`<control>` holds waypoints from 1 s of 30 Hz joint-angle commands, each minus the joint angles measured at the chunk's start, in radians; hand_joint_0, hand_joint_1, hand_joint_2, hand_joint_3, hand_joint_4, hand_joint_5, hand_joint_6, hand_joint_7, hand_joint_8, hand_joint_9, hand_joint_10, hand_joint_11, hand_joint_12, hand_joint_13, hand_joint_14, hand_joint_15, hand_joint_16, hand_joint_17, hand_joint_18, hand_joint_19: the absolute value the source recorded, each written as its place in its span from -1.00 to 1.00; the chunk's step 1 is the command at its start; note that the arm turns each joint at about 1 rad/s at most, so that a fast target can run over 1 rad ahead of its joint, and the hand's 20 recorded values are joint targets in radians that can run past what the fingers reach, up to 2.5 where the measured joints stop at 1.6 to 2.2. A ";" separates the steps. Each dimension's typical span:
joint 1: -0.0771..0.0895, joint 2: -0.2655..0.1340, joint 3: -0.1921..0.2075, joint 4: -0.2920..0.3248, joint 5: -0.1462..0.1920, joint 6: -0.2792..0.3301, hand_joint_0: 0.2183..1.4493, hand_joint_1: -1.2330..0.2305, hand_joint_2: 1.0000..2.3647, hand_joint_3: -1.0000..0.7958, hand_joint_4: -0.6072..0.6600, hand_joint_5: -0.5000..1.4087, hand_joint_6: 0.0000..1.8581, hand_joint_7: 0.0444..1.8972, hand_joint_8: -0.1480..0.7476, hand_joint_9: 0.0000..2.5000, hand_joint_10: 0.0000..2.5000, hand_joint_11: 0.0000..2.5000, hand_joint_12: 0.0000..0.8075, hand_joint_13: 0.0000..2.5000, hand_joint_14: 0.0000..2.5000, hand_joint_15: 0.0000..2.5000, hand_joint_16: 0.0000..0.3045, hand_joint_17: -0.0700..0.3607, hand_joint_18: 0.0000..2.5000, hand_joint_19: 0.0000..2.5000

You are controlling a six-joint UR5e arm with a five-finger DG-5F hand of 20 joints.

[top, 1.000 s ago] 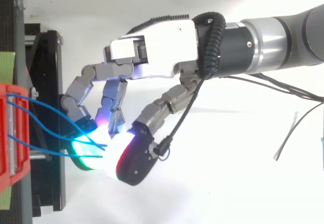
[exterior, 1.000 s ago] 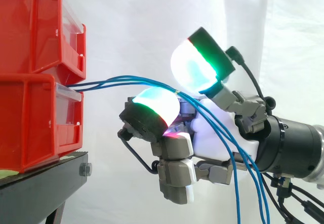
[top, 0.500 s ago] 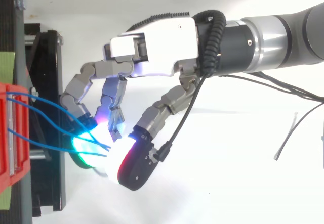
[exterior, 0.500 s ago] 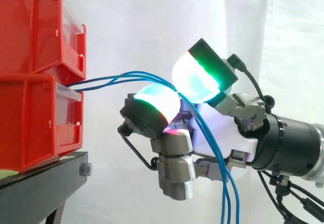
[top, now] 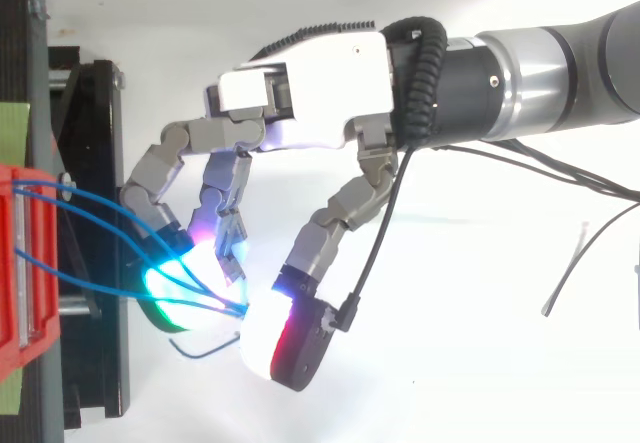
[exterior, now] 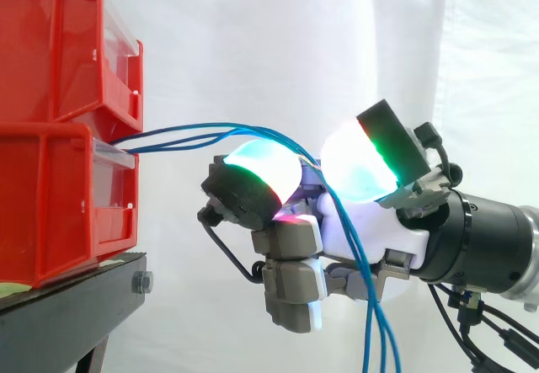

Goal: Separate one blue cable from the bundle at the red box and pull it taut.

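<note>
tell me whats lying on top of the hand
The blue cables run from the red bins over the hand, then hang down across its palm. Where each touches it is hidden in the glow.

Thin blue cables (exterior: 194,133) left the front of the red box (exterior: 50,205), arched rightward in a loose curve (bunched closely at the crest), then hung steeply downward.

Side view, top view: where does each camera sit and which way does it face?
Side view: beside the work at about its height, looking level at the red bins on the black stand; the hand and arm enter from the right.
Top view: above the work, looking down; the hand and arm enter from the right.
Shared: red bins, hand, blue cables.
</note>
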 commanded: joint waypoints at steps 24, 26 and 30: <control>0.000 0.000 0.006 -0.005 -0.003 0.000 -0.36 -0.31 -1.00 -0.44 0.19 -0.62 -0.08 0.18 0.27 -0.10 -0.98 -0.24 0.16 -0.04 -0.98 -0.36 -0.60 -0.04 -0.12 -0.37; 0.000 0.000 0.006 -0.005 -0.001 0.000 -0.31 -0.42 -1.00 -0.44 0.18 -0.62 -0.07 0.18 0.27 -0.10 -0.98 -0.22 0.15 -0.04 -0.98 -0.36 -0.60 -0.04 -0.12 -0.39; 0.000 0.000 0.006 -0.005 -0.001 0.000 -0.17 -0.59 -1.00 -0.44 0.08 -0.62 -0.07 0.28 0.26 -0.11 -0.98 -0.20 0.13 -0.05 -0.98 -0.37 -0.60 -0.04 -0.13 -0.41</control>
